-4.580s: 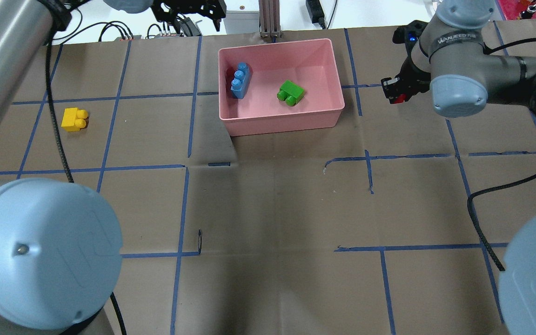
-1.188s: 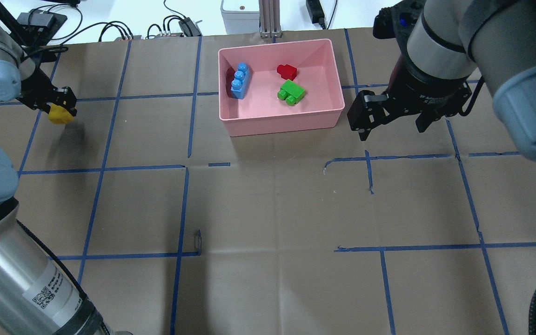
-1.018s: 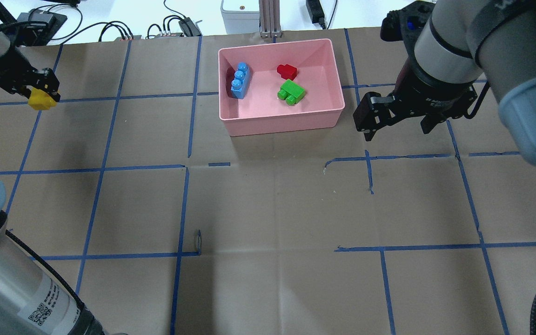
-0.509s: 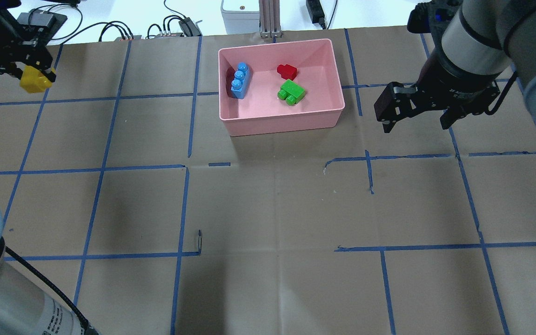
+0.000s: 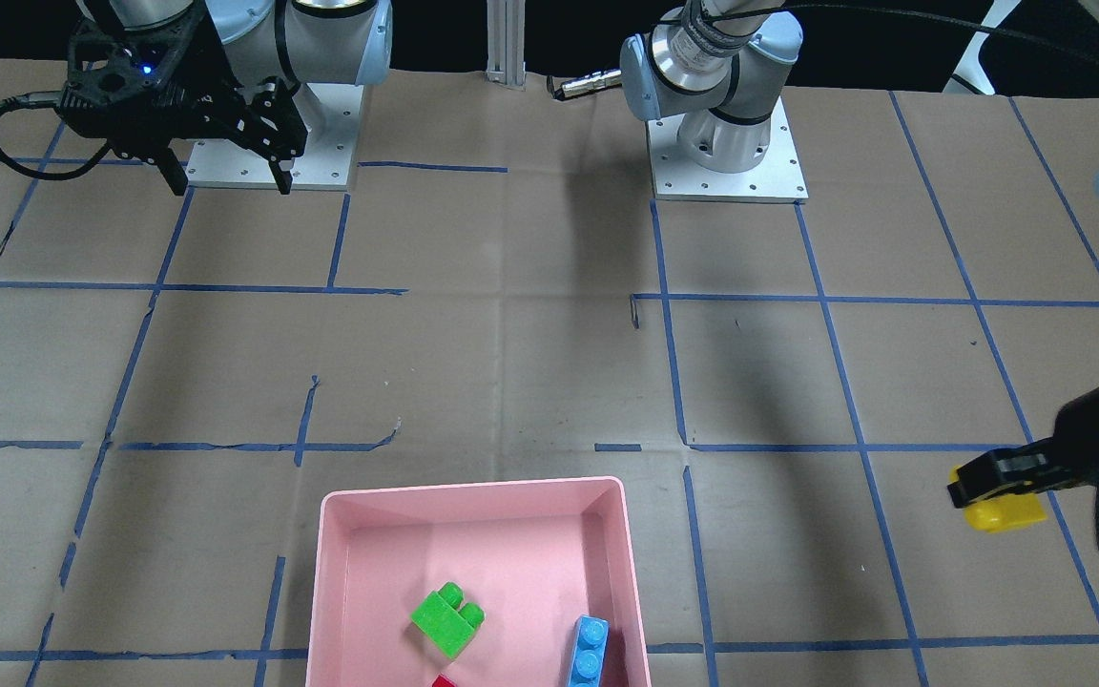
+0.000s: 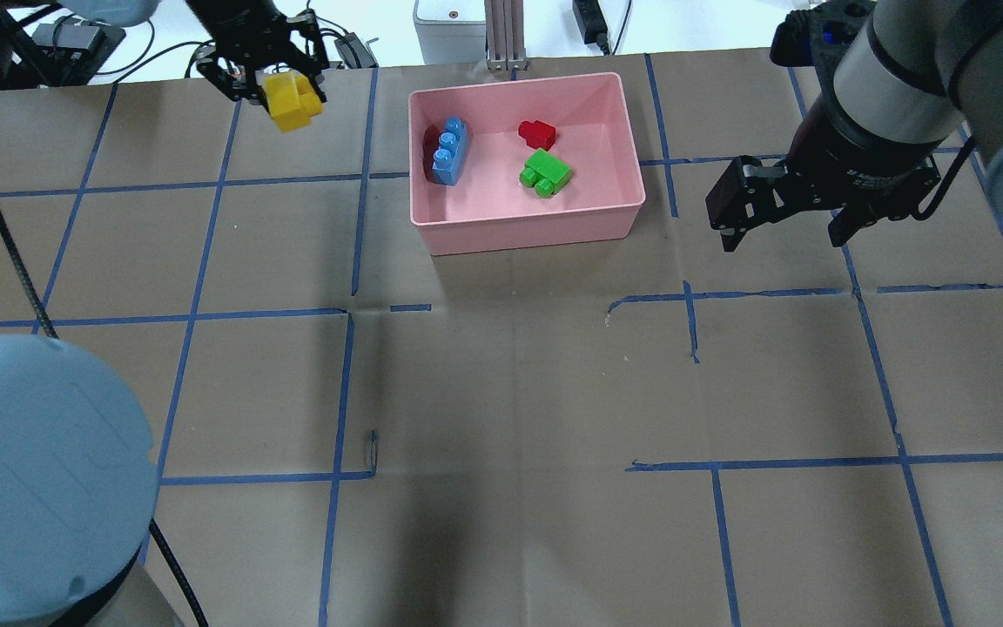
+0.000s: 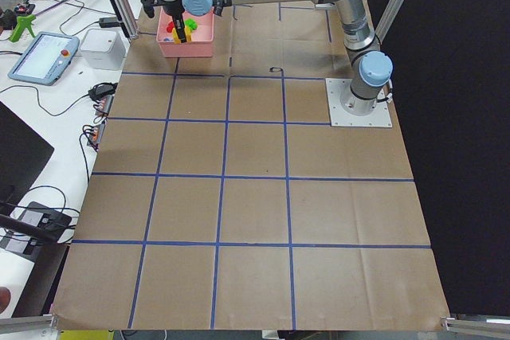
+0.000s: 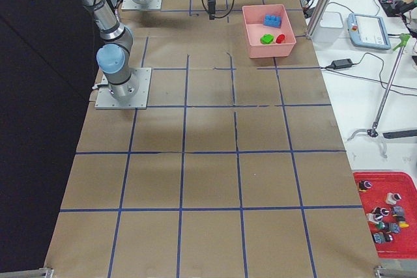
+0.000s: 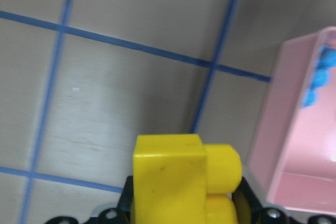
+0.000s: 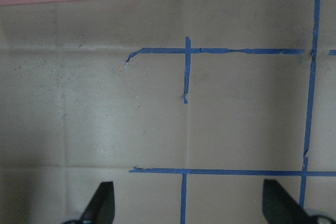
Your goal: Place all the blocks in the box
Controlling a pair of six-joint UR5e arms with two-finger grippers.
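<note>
The pink box stands at the table's far middle and holds the blue block, the red block and the green block. My left gripper is shut on the yellow block and holds it in the air left of the box. In the left wrist view the yellow block is between the jaws, with the box wall to its right. My right gripper is open and empty, right of the box. It also shows open in the right wrist view and the front-facing view.
An aluminium post, cables and small devices sit just beyond the table's far edge behind the box. Blue tape lines grid the brown table cover. The two arm bases stand at the robot's side.
My left gripper has carried the yellow block from the far left to just left of the box. The red block now lies in the box. My right gripper has drawn back, open.
</note>
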